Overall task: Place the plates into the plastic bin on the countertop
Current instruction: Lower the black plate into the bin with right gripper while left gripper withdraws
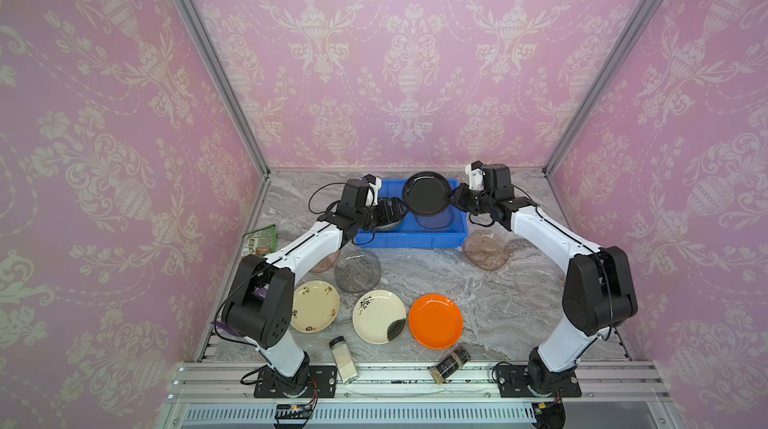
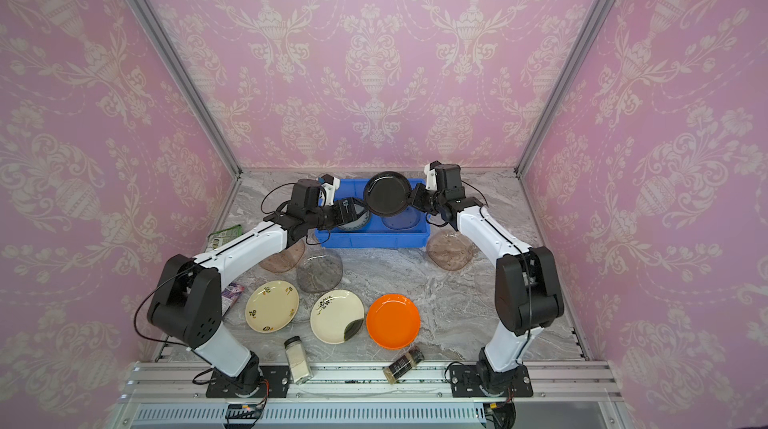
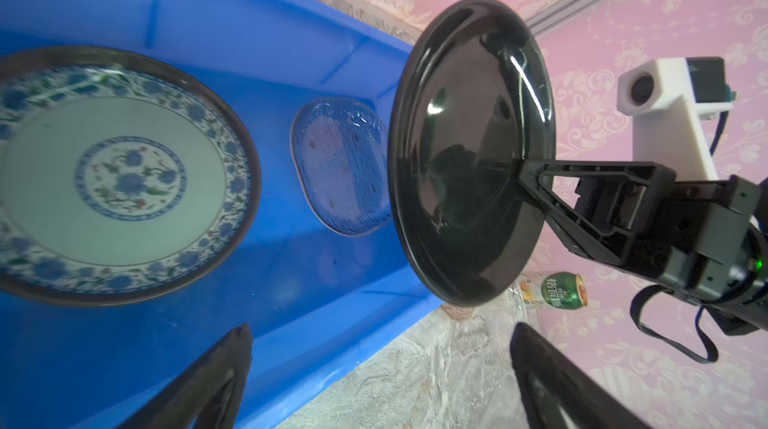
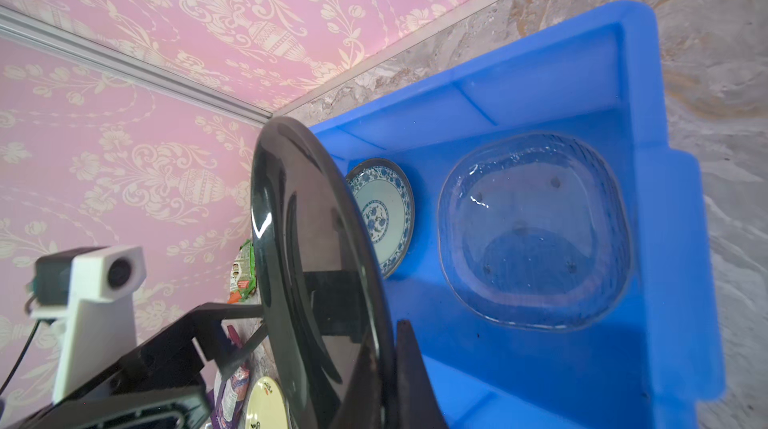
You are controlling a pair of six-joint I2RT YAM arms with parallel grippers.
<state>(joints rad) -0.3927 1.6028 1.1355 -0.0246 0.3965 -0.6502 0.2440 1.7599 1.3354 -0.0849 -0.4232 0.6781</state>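
Black glossy plate (image 1: 426,199) held above blue bin (image 1: 411,238), upper centre of both top views | right gripper (image 1: 452,197) clamped on its rim | left gripper (image 3: 380,329) fingers apart, just beside that plate | patterned plate (image 3: 124,173) and clear dish (image 3: 340,165) lie in bin | orange plate (image 1: 435,321) on countertop (image 1: 457,277), lower centre

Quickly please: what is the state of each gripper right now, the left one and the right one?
Left gripper: open, holding nothing.
Right gripper: closed on the rim of the black plate.
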